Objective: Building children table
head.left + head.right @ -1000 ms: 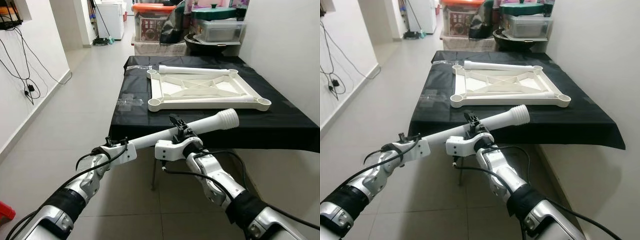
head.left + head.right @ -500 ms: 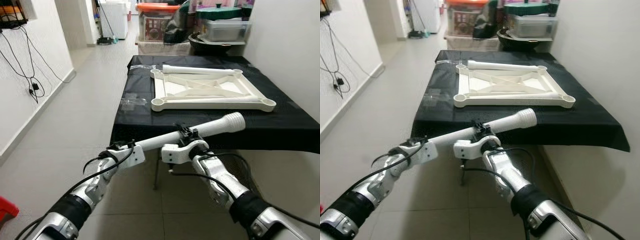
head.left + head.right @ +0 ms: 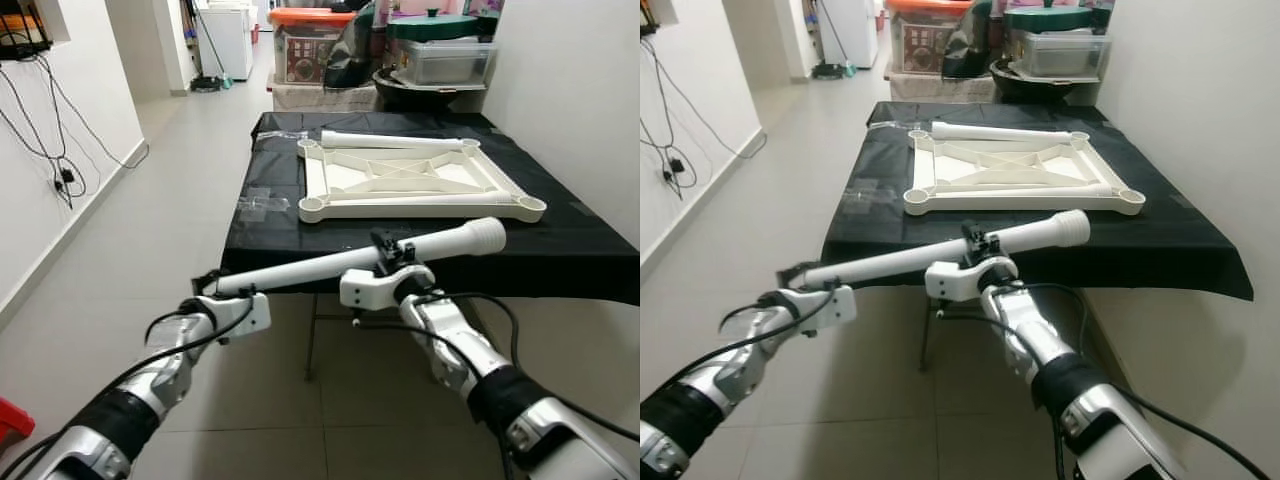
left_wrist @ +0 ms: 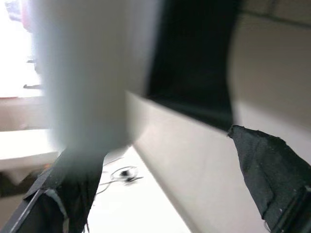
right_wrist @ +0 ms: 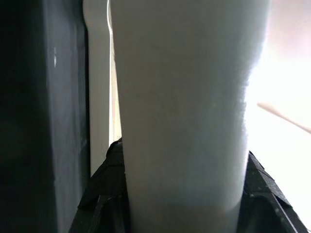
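The right gripper has its two black fingers closed round a long white table leg, clamping it a little past the middle, toward the ribbed threaded end; in the right wrist view the leg stands between the finger pads with no slack on either side. The left gripper sits at the leg's plain end, but in the left wrist view one finger stands well apart from the blurred white tube, so whether it truly grips or only steadies the end I cannot tell. The leg is held nearly level in the air, just short of the near edge of the black-draped table, and well short of the white table frame lying upside down on that cloth with a second leg lying at its far side. The step in hand looks like carrying this leg to a corner socket of the frame; to do it well the right arm should swing the ribbed end up over the table edge, turn the leg upright, and centre the thread over the socket before any twist. The left wrist picture is badly blurred, the socket's inner thread is too small to read, and the clear wrapping beside the frame is hard to identify.
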